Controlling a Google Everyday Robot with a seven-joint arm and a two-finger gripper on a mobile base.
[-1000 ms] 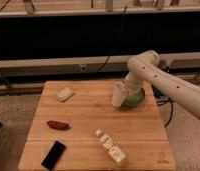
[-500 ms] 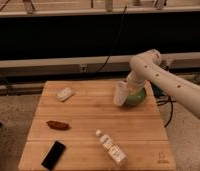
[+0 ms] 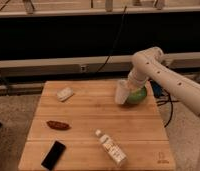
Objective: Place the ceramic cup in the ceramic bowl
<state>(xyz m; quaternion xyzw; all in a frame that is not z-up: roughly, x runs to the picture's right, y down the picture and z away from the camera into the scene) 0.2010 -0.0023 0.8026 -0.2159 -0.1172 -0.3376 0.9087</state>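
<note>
The white ceramic cup (image 3: 122,92) hangs tilted in the air at the left edge of the green ceramic bowl (image 3: 137,95), which sits at the far right of the wooden table (image 3: 93,125). My gripper (image 3: 127,86) comes down from the white arm on the right and is shut on the cup, just above and left of the bowl's rim. The arm hides part of the bowl.
A small flat white block (image 3: 65,94) lies at the far left of the table. A brown oblong item (image 3: 58,125) lies at the left. A black phone-like slab (image 3: 53,154) and a clear plastic bottle (image 3: 111,147) lie near the front edge.
The cup has risen slightly and shifted a little toward the bowl, still held by my gripper. Nothing else on the table has moved.
</note>
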